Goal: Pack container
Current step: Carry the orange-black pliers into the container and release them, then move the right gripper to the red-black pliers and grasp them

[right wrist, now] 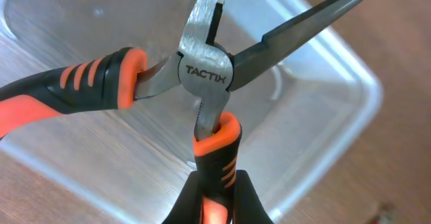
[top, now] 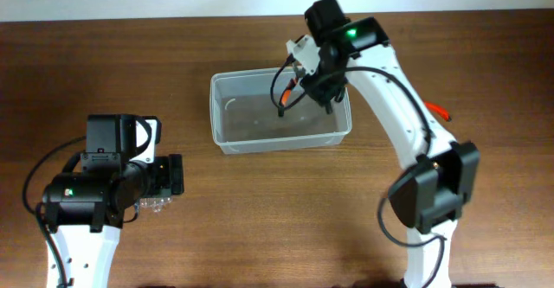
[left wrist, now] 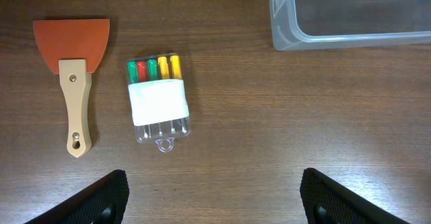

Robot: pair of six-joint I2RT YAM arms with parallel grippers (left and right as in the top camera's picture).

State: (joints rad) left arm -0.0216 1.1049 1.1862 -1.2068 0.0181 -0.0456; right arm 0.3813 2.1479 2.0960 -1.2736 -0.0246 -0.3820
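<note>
Near the container (left wrist: 350, 41) lie scraper (left wrist: 73, 76) and clear case (left wrist: 159, 97)

Pliers (right wrist: 205, 76) with orange-and-black striped grips, clear translucent container (top: 281, 139), scraper (left wrist: 73, 76) with orange blade, tan handle, brown wood-grain table (left wrist: 269, 150)

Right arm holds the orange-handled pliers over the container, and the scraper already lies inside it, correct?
Not quite. The scraper lies outside the container, on the table beside the pack of coloured tools; the left wrist view shows it. The right gripper does hold the orange-handled pliers over the container.
</note>
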